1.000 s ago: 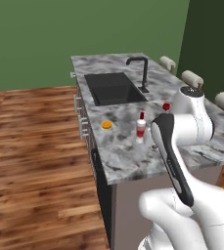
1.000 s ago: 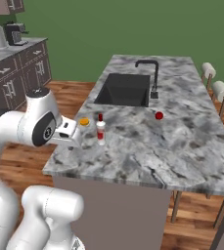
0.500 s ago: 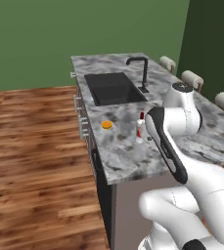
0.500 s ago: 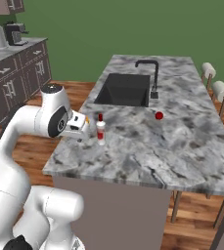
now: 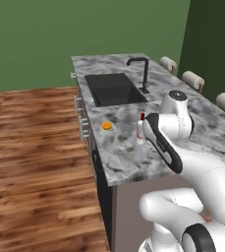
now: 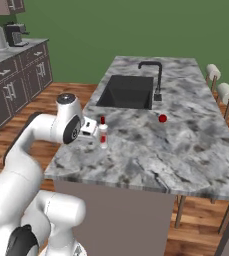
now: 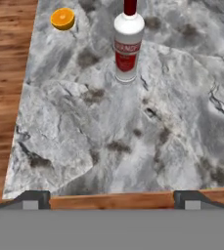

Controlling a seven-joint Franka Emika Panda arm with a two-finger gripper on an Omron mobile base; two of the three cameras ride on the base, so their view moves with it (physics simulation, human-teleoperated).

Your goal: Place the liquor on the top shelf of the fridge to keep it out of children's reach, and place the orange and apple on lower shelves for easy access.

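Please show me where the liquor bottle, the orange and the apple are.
liquor bottle (image 7: pixel 127 54): hand view, on its red label.
orange (image 5: pixel 107 126): left base view, on its top.
apple (image 6: pixel 162 118): right base view, on its middle.

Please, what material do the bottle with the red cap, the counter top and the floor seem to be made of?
The liquor: apparently white glass or plastic, since the body looks pale and solid; its red cap is opaque, and the red label band looks like paper.
The counter top: looks like polished grey marble or granite, with dark veins and blotches.
The floor: wood planks, brown with visible grain and plank seams.
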